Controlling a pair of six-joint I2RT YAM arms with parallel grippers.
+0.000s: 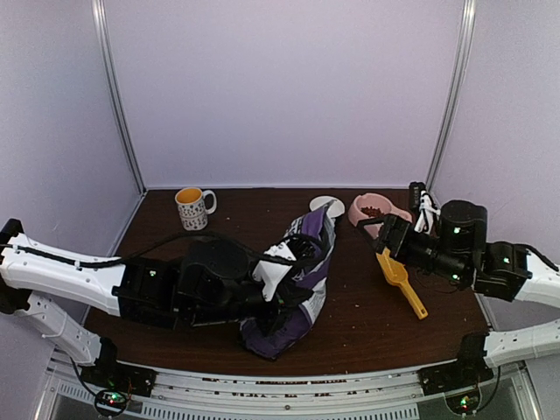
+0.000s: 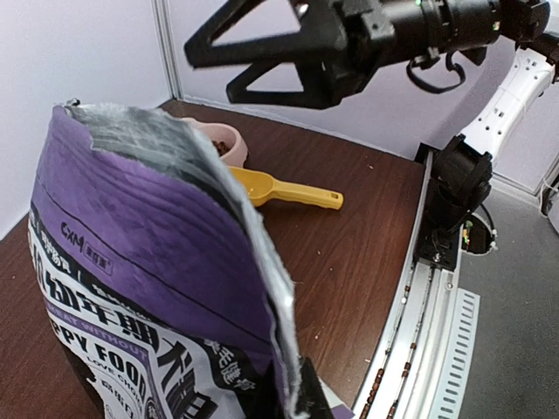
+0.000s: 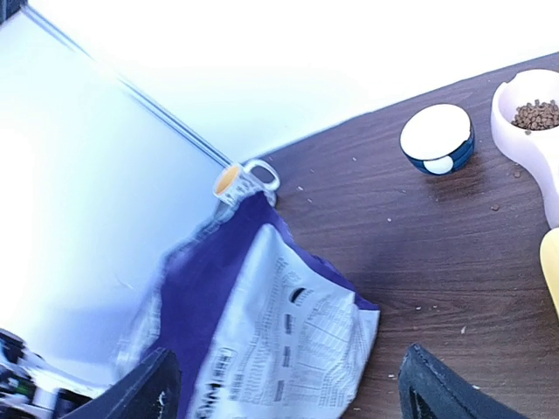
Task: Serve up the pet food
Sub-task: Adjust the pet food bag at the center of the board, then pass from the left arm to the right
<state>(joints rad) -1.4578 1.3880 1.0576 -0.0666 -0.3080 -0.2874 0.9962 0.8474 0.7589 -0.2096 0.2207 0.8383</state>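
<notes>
The purple puppy food bag [image 1: 302, 271] stands tilted at the table's middle, its torn top open toward the back right. My left gripper [image 1: 280, 297] is shut on the bag's edge; in the left wrist view one black finger [image 2: 330, 397] presses that edge of the bag [image 2: 148, 253]. Brown kibble [image 1: 372, 210] lies in the pink double bowl [image 1: 391, 213] at the back right, and shows in the right wrist view [image 3: 534, 113]. My right gripper [image 1: 374, 229] is open and empty, just above the yellow scoop [image 1: 401, 280] that lies on the table.
A spotted mug [image 1: 192, 207] stands at the back left. A small blue and white bowl [image 1: 326, 205] sits behind the bag. Crumbs dot the brown table. The scoop [image 2: 279, 188] lies between the bag and the right arm's base.
</notes>
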